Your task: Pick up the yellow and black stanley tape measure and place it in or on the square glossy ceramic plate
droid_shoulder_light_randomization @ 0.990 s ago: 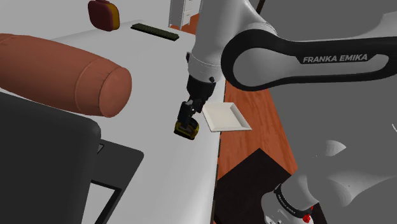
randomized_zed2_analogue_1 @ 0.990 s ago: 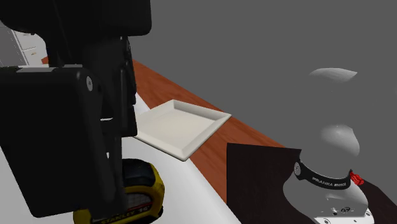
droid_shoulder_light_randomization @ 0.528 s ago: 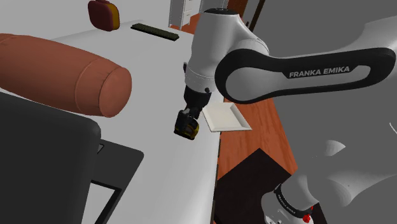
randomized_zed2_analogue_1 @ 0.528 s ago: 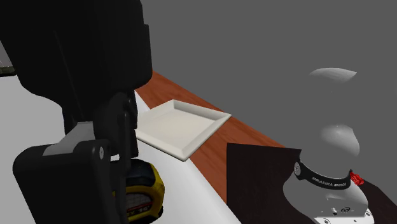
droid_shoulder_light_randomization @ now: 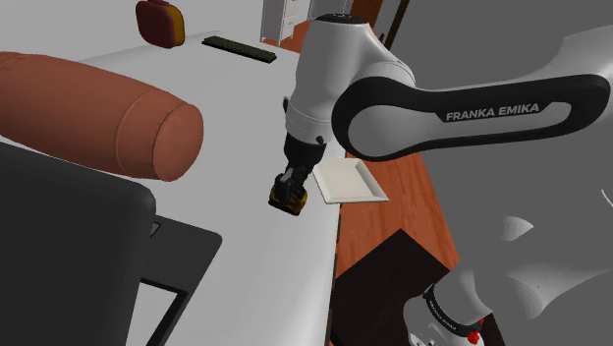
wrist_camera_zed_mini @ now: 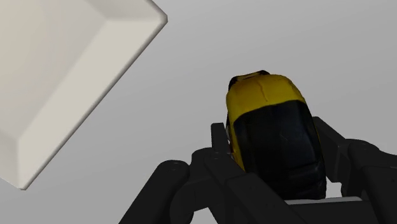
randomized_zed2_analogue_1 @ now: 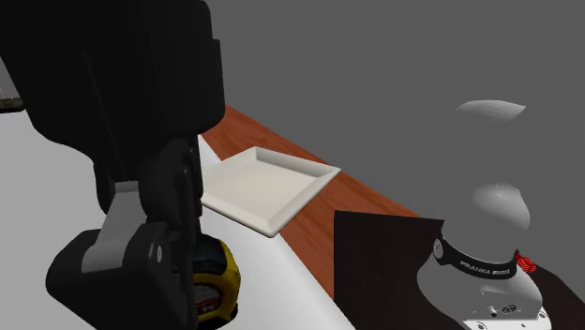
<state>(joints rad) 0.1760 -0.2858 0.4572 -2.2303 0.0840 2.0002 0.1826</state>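
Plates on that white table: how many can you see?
1. The square white plate lies near the edge of the table, just beside the gripper, which clasps a yellow and black tape measure. The arm may hide others behind it.

A bare strip of white bench (droid_shoulder_light_randomization: 246, 128) is seen between the plate (droid_shoulder_light_randomization: 346, 182) and the hand (droid_shoulder_light_randomization: 287, 195), which is closed around the tape measure (droid_shoulder_light_randomization: 292, 205). The plate's raised rim is the only step between them, and its flat inside is left unoccupied. On the shoulder view's left, the free room is bounded by a brown bolster (droid_shoulder_light_randomization: 118, 113), well apart from the hand, and by a black slab (droid_shoulder_light_randomization: 69, 246) nearer the camera. A dark strip (droid_shoulder_light_randomization: 241, 46) and a red and yellow object (droid_shoulder_light_randomization: 159, 22) are set well away at the far end. Past the plate the bench is cut off by its edge, with brown floor (droid_shoulder_light_randomization: 413, 206) below.
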